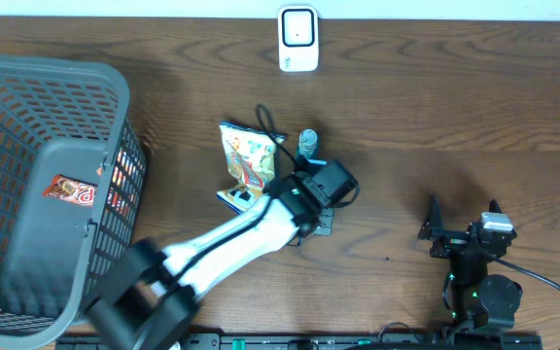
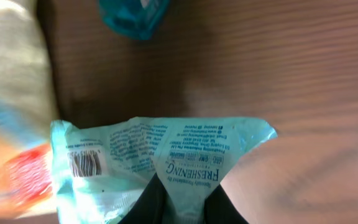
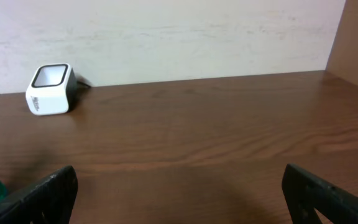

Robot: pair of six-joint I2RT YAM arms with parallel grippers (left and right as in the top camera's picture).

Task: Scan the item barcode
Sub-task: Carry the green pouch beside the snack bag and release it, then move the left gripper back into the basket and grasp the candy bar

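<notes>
Wooden table [image 1: 455, 117]: pouch [image 2: 185, 140] mid-table, scanner [image 1: 298, 39] at far edge.

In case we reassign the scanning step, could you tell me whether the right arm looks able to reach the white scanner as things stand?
Probably yes: the right gripper is open and empty, and only bare table lies between it and the white scanner, though the stretch looks long.

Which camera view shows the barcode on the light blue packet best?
The left wrist view. There the barcode faces the camera on the packet that the left tool pinches. In the overhead view the arm covers the packet, and the right wrist view shows no barcode.
</notes>
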